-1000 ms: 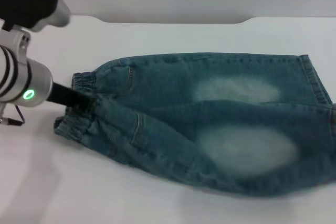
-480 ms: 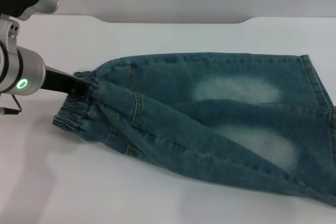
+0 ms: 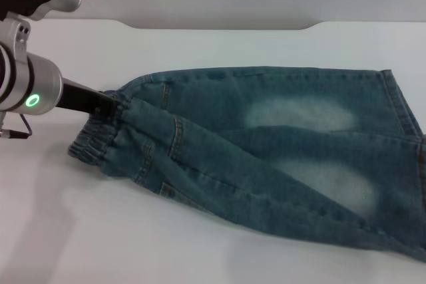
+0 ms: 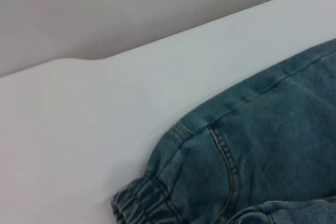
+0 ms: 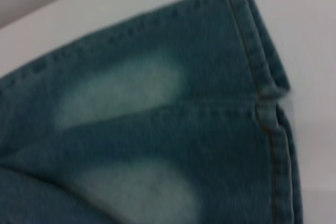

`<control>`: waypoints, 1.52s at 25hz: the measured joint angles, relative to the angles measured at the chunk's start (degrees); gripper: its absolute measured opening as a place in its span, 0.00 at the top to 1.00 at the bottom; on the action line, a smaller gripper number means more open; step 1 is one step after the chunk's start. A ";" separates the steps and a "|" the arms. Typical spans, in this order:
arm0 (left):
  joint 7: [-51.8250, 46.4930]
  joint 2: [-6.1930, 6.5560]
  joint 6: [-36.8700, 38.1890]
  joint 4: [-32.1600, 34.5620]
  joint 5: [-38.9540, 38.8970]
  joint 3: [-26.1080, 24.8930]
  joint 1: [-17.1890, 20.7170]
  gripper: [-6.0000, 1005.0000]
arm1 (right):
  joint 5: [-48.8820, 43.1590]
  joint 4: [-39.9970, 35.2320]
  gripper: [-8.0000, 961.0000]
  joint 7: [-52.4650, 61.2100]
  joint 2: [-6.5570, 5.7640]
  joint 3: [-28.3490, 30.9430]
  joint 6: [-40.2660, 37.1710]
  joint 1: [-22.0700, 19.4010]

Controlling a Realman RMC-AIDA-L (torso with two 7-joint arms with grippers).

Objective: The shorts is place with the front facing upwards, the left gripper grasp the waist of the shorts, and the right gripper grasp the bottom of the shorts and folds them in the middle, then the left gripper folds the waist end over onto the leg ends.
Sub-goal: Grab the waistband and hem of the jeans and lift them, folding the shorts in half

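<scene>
The shorts (image 3: pixel 266 157) are lying on the white counter (image 3: pixel 200 44), front up. The left hand (image 3: pixel 106 106) is gripping the waist end (image 3: pixel 100 139), clenched on bunched elastic. Soft, weighty denim is likely to drape and drag; holding that thick gathered band seems safest.

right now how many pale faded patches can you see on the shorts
2, both on the front of the shorts: the far patch lies on the leg toward the table's back edge, and the near patch is partly covered by a fold of denim, so some of it may be hidden.
</scene>
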 joint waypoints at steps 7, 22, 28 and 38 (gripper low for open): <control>0.34 0.01 -1.07 0.62 0.38 -0.65 -2.62 0.91 | -0.90 -2.71 0.62 -0.23 -0.19 -0.15 0.14 -1.16; 1.27 0.08 -1.22 1.36 0.45 -1.06 -3.82 0.91 | -2.95 -1.07 0.53 0.65 -0.06 0.85 -0.15 -2.34; 1.34 0.09 -1.31 1.37 0.44 -1.06 -4.19 0.91 | -2.35 -3.85 0.47 0.87 0.14 0.88 -0.47 -3.07; 1.35 0.08 -1.61 2.15 0.44 -0.96 -5.37 0.91 | -0.23 -9.16 0.47 0.52 0.30 -0.18 -1.13 -2.73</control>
